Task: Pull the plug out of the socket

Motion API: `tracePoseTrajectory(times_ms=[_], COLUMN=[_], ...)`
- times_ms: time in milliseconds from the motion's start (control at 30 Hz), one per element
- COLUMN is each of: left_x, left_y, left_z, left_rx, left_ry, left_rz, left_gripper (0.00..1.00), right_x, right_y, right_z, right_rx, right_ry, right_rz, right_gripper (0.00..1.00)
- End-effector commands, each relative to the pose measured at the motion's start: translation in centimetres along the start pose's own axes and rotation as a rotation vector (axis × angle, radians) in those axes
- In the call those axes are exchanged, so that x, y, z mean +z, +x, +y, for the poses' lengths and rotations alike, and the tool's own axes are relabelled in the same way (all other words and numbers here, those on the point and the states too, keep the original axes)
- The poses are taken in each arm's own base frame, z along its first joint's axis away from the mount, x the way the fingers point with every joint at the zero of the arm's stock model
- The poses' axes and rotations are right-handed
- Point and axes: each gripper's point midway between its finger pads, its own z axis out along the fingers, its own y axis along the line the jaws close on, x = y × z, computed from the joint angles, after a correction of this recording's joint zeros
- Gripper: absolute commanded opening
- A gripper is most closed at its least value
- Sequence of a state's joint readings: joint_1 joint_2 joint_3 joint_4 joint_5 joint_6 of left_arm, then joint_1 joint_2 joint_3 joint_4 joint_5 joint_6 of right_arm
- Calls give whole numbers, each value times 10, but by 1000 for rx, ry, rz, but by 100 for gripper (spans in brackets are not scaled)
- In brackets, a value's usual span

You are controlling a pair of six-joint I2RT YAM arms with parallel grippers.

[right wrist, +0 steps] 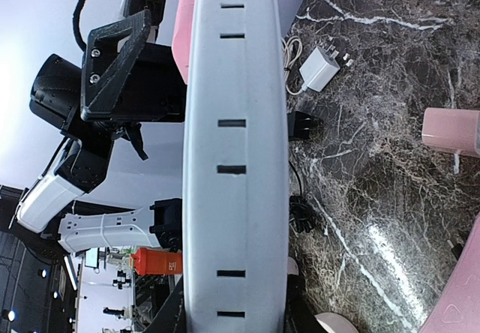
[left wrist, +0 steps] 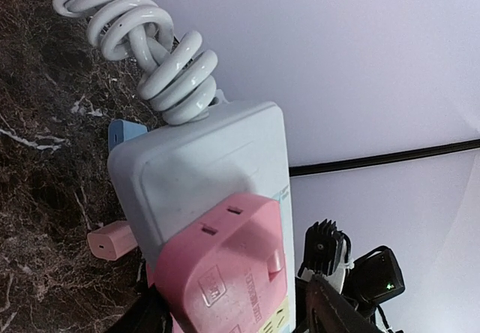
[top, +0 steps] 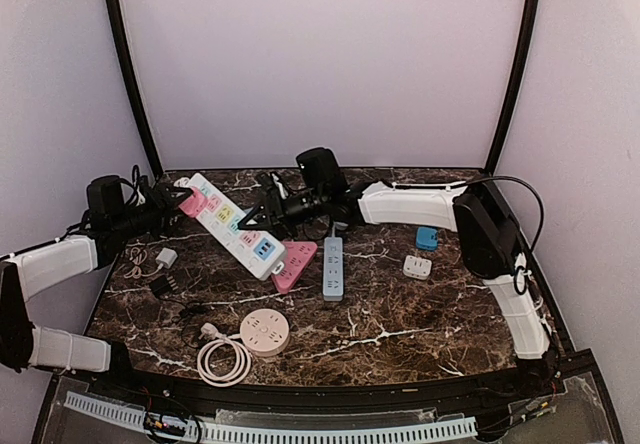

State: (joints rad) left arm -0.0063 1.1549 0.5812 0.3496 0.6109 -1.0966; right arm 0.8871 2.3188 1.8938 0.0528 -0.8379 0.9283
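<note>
Four power strips: the long white power strip (top: 232, 226), the flat pink power strip (top: 298, 266), the blue-grey power strip (top: 333, 270) and the round pink power strip (top: 265, 331). Coiled white cables (top: 222, 361). One pink plug (top: 191, 202). Four small adapters on the tabletop (top: 400, 324): one teal adapter (top: 427, 237), one white cube adapter (top: 417, 266), one white charger (top: 166, 258), one black adapter (top: 160, 286).

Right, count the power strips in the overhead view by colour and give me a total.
White: 1, the long strip
Pink: 2, the flat strip and the round strip
Blue-grey: 1, the short strip
Total: 4
</note>
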Motion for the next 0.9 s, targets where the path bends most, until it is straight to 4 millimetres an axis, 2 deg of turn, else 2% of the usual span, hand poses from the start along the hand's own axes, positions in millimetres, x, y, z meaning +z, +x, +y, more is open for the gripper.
tracePoseTrajectory(times_ms=[0,233,467,867], left_x=[-8,-9,-3,8], left_y=[2,3,5,10], left_z=[-15,-13,-4,21], left_rx=[21,13,-7,-64], left_ry=[46,32,7,-67], left_rz=[2,7,28,77], left_gripper=[57,39,35,26], right_x=[-23,-23,-21,-12], right_y=[-22,-22,-20,-18], right_z=[68,64,61,67], right_rx=[-225,-245,-297,-463], right_ry=[-72,-19,75,286], right_rz=[-88,-109,-129,-183], right_gripper=[0,0,0,0])
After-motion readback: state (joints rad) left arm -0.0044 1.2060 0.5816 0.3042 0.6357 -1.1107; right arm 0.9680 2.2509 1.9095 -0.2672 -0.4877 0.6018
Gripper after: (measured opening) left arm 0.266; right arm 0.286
